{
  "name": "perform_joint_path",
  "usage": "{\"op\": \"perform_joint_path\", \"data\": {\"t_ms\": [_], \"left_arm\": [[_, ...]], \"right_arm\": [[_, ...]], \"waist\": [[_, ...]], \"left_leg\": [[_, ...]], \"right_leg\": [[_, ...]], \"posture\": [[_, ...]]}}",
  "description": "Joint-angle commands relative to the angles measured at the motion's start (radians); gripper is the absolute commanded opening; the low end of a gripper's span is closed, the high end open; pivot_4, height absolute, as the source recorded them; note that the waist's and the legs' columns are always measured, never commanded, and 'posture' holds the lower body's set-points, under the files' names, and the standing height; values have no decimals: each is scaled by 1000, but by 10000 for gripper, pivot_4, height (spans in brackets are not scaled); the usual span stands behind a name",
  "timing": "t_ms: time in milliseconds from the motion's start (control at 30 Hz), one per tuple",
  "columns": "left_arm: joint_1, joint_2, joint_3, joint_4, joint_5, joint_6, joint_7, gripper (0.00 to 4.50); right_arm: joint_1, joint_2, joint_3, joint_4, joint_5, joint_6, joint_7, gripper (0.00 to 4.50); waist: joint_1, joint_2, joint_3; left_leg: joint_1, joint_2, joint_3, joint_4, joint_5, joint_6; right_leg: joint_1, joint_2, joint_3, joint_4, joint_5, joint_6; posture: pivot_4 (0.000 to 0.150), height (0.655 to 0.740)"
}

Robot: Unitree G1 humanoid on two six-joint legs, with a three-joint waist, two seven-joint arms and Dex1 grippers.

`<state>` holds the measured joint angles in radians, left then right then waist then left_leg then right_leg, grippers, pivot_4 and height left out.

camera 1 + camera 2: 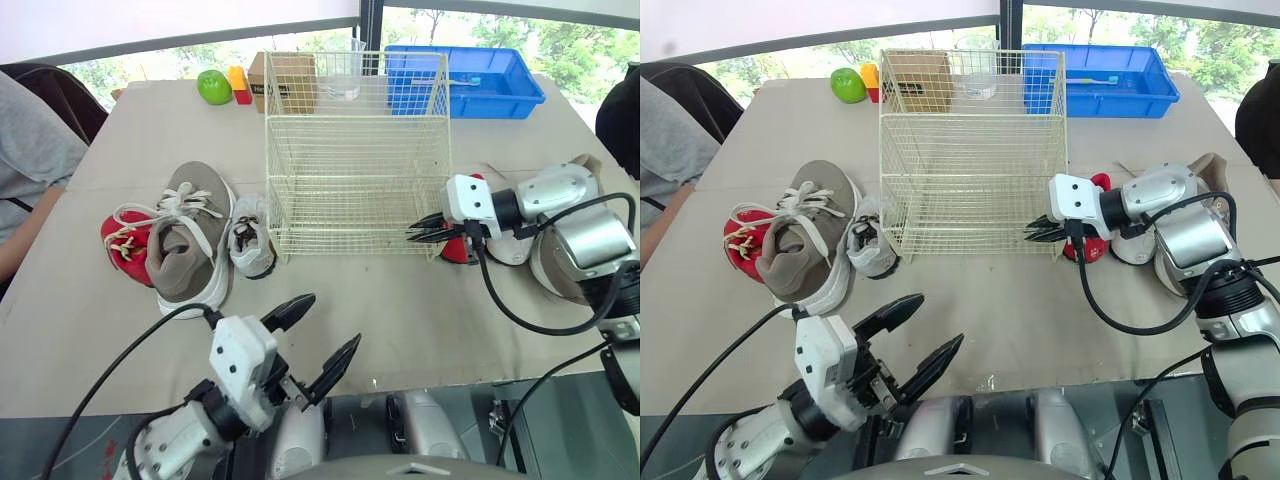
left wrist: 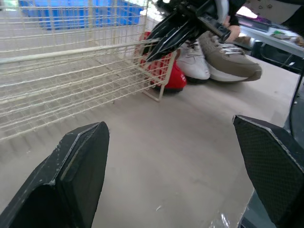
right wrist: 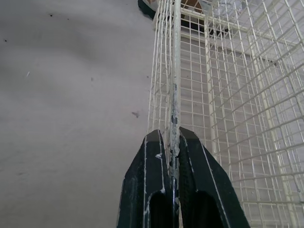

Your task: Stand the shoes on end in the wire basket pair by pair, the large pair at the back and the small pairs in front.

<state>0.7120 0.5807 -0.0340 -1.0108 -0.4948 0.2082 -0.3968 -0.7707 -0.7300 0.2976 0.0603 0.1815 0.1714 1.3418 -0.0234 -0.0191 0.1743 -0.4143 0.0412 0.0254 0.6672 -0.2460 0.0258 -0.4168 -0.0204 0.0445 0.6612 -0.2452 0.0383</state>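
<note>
Left eye view: wire basket [image 1: 355, 150] stands mid-table [image 1: 400, 310], upright, top open.

Right gripper [image 1: 415, 232] is at the basket's front right corner, up at the top rim. Right wrist view confirms it: both black fingers [image 3: 149, 180] are pressed together on the front's horizontal top wire, the wire pinched between them. Grip is narrow and holds the basket frame, no shoe.

Left gripper [image 1: 333, 318] hangs in front of the basket, near the table's front edge and well apart from the wire. Its pincer is spread wide and holds nothing.

Shoes, left of basket, all flat on the table:
- large taupe sneaker [image 1: 190, 240], white laces and sole, toe pointing to the far edge.
- small red shoe [image 1: 125, 245], on the sneaker's far side from the basket, touching it.
- small white shoe [image 1: 250, 240], between sneaker and basket, just beside the front left corner.

Shoes, right of basket:
- other small red shoe [image 2: 166, 71], just beside the front right corner, partly behind the right gripper.
- other small white shoe [image 2: 192, 59], next outward.
- other large taupe sneaker [image 2: 232, 59], furthest out, partly hidden by the right arm.

Behind basket: blue plastic tray [image 1: 500, 90], cardboard box [image 1: 285, 80], clear cup [image 1: 343, 75], green apple [image 1: 214, 87], yellow-and-red block [image 1: 240, 85].

Far left of basket, at the table edge: a person's grey sleeve [image 1: 30, 160].
</note>
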Motion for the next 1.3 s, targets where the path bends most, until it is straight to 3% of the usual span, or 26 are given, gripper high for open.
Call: {"op": "perform_joint_path", "data": {"t_ms": [33,133,233,467,667,1067,1300], "left_arm": [[69,5,81,-36,-36,-78,-28,45000],[79,8,234,-7,-141,-80,-74,45000],[26,51,385,90,-271,-62,-154,45000],[-158,128,592,319,-491,56,-186,45000],[-158,105,698,322,-530,116,-171,45000],[19,-132,793,181,-402,127,74,45000],[-149,-83,674,224,-346,235,205,45000]], "right_arm": [[-4,11,-51,-37,18,19,-32,808],[-8,32,-75,-46,36,80,-81,808],[17,30,-122,-100,98,147,-93,9169],[184,60,-287,-418,288,212,-197,42171],[291,169,-309,-603,448,292,-342,42171],[326,211,-206,-597,425,263,-356,42171],[332,214,-181,-584,422,250,-353,42171]], "waist": [[0,0,0],[1,1,1],[6,1,1],[11,2,1],[5,1,1],[11,-2,0],[11,-3,-1]], "left_leg": [[0,0,0,0,0,0],[0,0,0,1,0,0],[0,0,1,2,0,0],[-1,-1,-1,2,0,0],[0,0,-2,1,0,0],[1,-1,-2,2,0,0],[1,-2,-3,3,0,0]], "right_leg": [[0,-1,0,0,0,0],[0,-1,0,0,0,0],[0,-1,0,1,0,0],[0,0,-1,0,1,2],[1,1,-2,2,1,2],[2,-1,-2,1,0,0],[3,0,-3,1,0,0]], "posture": [[1500,7400],[1500,7400],[1500,7400],[1500,7400],[1500,7400],[1500,7400],[1500,7400]]}}
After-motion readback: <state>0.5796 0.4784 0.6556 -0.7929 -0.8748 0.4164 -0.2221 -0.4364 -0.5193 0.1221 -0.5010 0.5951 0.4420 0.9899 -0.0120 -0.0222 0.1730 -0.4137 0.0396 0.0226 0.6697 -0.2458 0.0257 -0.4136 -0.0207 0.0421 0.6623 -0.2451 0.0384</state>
